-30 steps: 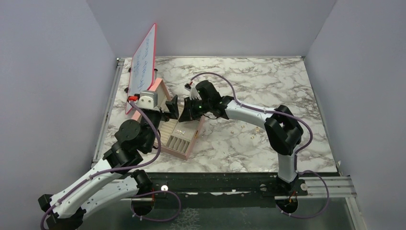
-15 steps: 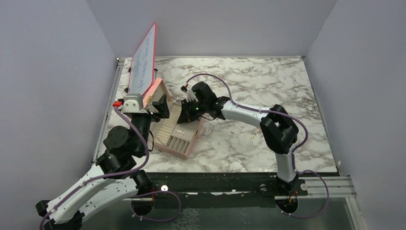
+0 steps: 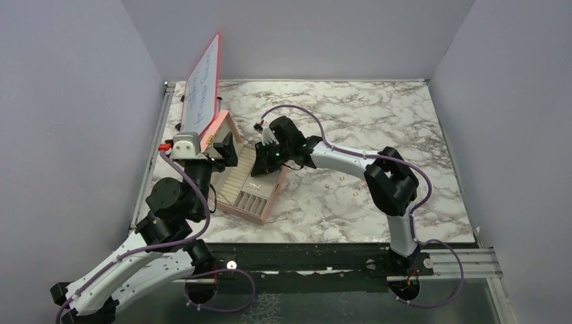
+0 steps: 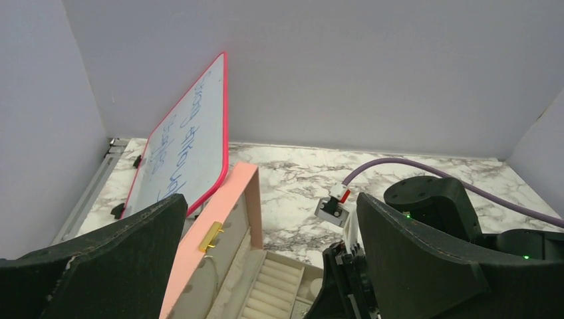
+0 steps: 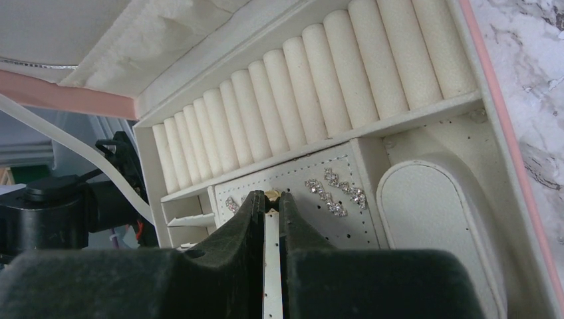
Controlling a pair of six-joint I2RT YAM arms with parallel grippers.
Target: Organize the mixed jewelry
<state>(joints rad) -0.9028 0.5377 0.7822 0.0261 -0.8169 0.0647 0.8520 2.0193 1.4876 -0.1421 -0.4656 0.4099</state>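
I see right pincer [image 5: 269, 201] clenched on tiny gold stud [image 5: 271, 194] at beige perforated panel [image 5: 302, 229]; left pincer [image 4: 271, 212] spread wide.

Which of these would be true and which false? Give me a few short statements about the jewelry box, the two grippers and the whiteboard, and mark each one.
1. The jewelry box is closed. False: its lid stands open.
2. The right gripper pinches a tiny gold piece over the perforated panel. True.
3. The left gripper is clamped on the whiteboard. False: its jaws are wide open, holding nothing, and the board leans beyond them.
4. Sparkly silvery pieces sit on the perforated panel. True.
5. The ring rolls are packed with rings. False: no ring shows on the visible rolls.
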